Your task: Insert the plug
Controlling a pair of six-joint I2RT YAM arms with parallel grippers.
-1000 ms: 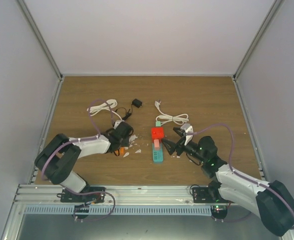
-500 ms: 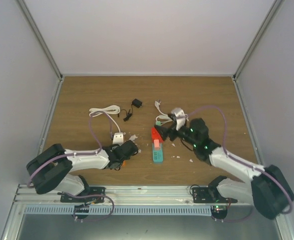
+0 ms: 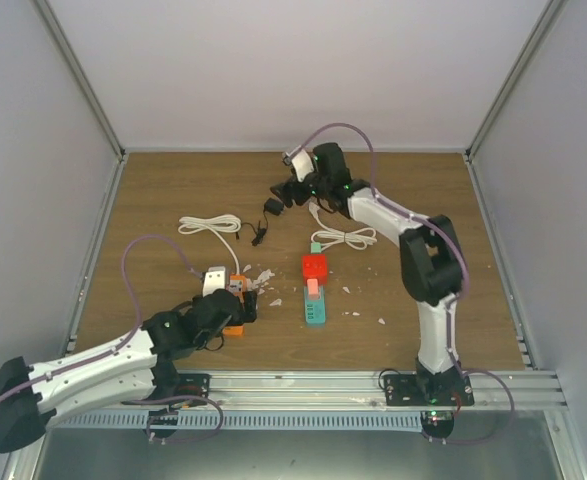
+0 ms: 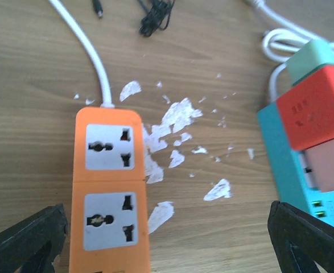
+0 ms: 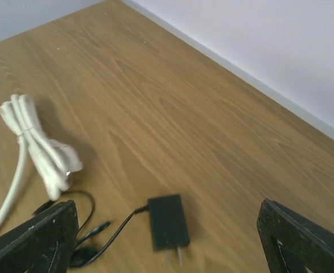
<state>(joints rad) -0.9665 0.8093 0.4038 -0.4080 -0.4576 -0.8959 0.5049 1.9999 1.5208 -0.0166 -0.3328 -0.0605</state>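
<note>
The right gripper (image 3: 283, 190) is swinging away from the red adapter (image 3: 314, 266) and teal strip (image 3: 316, 308) and reaching far across the table. The black plug (image 5: 167, 222) is now lying between its spread fingers. The left gripper (image 4: 167, 227) is drawing back and spreading wider, and the orange power strip (image 4: 107, 187) is sitting just inside one finger.

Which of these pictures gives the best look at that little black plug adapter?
The right wrist view: the black adapter lies close, two prongs and thin wire clear. The top view shows it only as a small dark speck. The left wrist view misses it.
</note>
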